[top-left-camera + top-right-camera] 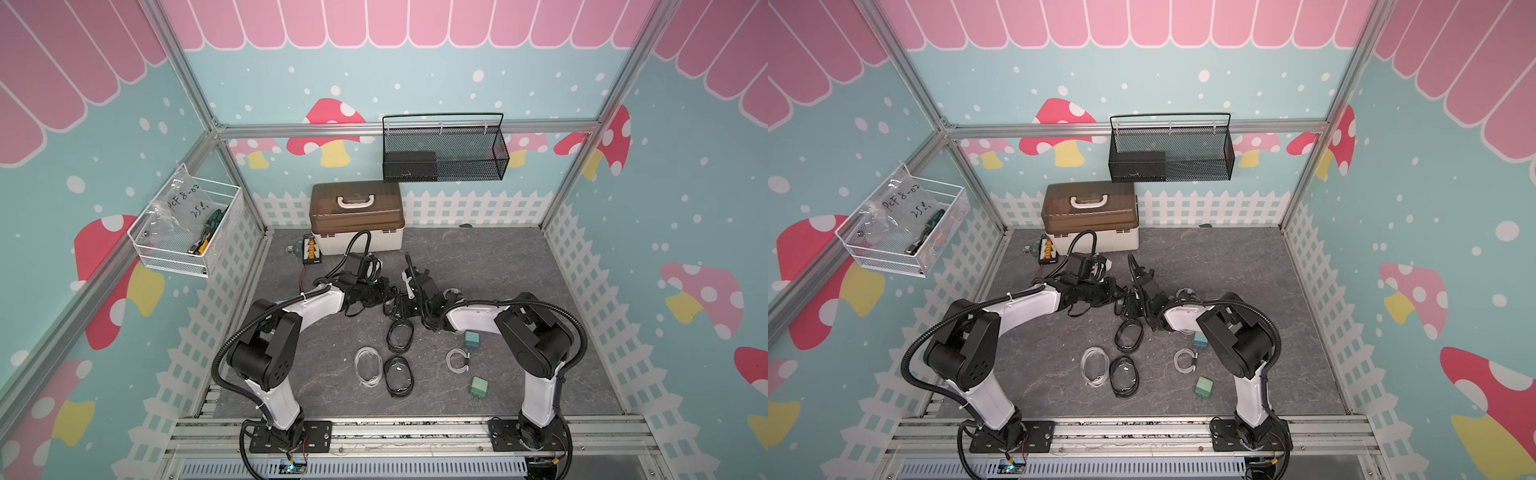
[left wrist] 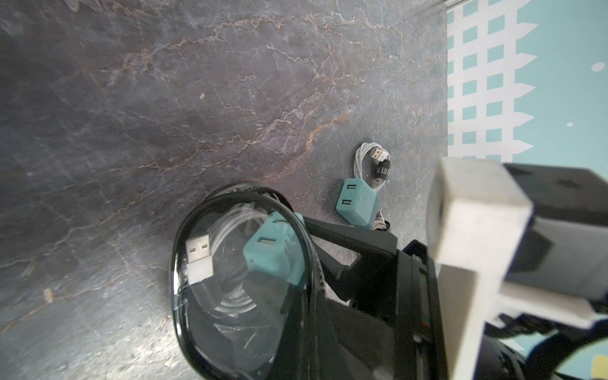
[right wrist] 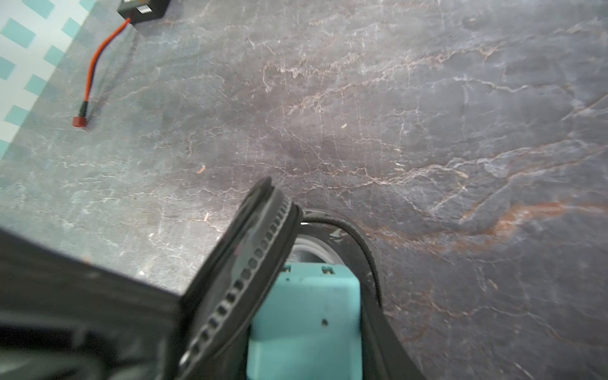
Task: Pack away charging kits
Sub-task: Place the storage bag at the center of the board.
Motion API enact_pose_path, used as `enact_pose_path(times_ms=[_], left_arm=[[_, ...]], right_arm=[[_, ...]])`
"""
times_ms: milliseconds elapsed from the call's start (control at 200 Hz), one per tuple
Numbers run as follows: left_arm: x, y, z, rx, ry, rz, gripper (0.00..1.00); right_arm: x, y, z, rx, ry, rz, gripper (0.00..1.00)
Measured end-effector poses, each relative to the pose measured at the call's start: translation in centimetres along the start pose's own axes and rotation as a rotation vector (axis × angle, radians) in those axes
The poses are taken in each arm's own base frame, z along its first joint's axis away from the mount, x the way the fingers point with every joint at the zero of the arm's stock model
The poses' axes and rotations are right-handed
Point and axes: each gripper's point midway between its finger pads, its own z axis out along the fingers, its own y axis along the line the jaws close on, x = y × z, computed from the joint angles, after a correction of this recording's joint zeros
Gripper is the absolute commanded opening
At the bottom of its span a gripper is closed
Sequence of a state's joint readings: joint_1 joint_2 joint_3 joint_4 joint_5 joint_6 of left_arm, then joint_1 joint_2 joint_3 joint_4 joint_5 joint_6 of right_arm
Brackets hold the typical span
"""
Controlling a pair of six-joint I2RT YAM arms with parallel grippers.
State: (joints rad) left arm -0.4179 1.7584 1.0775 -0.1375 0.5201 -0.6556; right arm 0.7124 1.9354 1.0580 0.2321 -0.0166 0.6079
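Observation:
A black-rimmed clear pouch (image 2: 230, 296) hangs at mid-table with my left gripper (image 2: 306, 329) shut on its rim. Through its clear wall show a coiled white cable (image 2: 199, 260) and a teal adapter (image 2: 273, 260). My right gripper (image 3: 306, 345) is shut on that teal adapter (image 3: 306, 322) and holds it in the pouch's open zip mouth (image 3: 243, 263). In both top views the two grippers (image 1: 392, 297) (image 1: 409, 305) meet over the middle. On the table lie two more black-rimmed pouches (image 1: 400, 336) (image 1: 398, 375), a white-rimmed pouch (image 1: 368, 365), a cable coil (image 1: 457, 360) and two adapters (image 1: 472, 340) (image 1: 478, 387).
A brown-lidded white box (image 1: 357, 216) stands at the back, with a black board and red wire (image 1: 309, 249) beside it. Another adapter (image 2: 357, 205) and cable (image 2: 375, 164) lie behind the right arm. A black mesh basket (image 1: 444, 149) and a white one (image 1: 187, 224) hang on the walls.

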Motion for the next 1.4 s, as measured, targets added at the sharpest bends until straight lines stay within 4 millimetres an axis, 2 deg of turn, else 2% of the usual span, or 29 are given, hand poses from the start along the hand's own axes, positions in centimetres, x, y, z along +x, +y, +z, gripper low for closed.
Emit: enact_pose_path(times_ms=[180, 295, 475, 610, 700, 820, 1036, 1186, 1276, 1401], left_arm=[[-0.4, 0.3, -0.1, -0.002, -0.012, -0.004, 0.00], [-0.5, 0.3, 0.0, 0.002, -0.015, -0.009, 0.00], [-0.6, 0.3, 0.1, 0.004, -0.017, -0.015, 0.00], [-0.6, 0.5, 0.2, 0.003, -0.017, -0.021, 0.00], [-0.7, 0.5, 0.1, 0.004, -0.020, -0.021, 0.00], [-0.8, 0.4, 0.1, 0.007, -0.023, -0.022, 0.00], [-1.2, 0.3, 0.1, 0.015, -0.036, -0.015, 0.00], [-0.5, 0.2, 0.5, 0.023, -0.010, -0.017, 0.00], [-0.2, 0.2, 0.7, 0.023, -0.001, -0.016, 0.00], [-0.1, 0.2, 0.7, 0.023, 0.002, -0.017, 0.00]], right_arm=[[0.0, 0.0, 0.9, 0.007, 0.016, 0.012, 0.36], [-0.2, -0.1, 1.0, 0.015, 0.016, 0.016, 0.43], [-0.2, -0.4, 0.9, 0.021, 0.019, 0.026, 0.49], [0.0, -0.7, 0.9, 0.035, 0.027, 0.030, 0.59], [-0.1, -0.7, 0.7, 0.041, 0.028, 0.028, 0.60], [-0.8, -0.5, -0.4, 0.042, 0.022, 0.026, 0.61], [-3.1, -0.2, -4.0, 0.065, -0.039, 0.022, 0.61], [-4.8, -0.9, -6.0, 0.110, -0.107, 0.038, 0.61], [-4.5, -2.2, -6.3, 0.150, -0.110, 0.060, 0.58], [-3.2, -3.9, -5.1, 0.188, -0.065, 0.079, 0.55]])
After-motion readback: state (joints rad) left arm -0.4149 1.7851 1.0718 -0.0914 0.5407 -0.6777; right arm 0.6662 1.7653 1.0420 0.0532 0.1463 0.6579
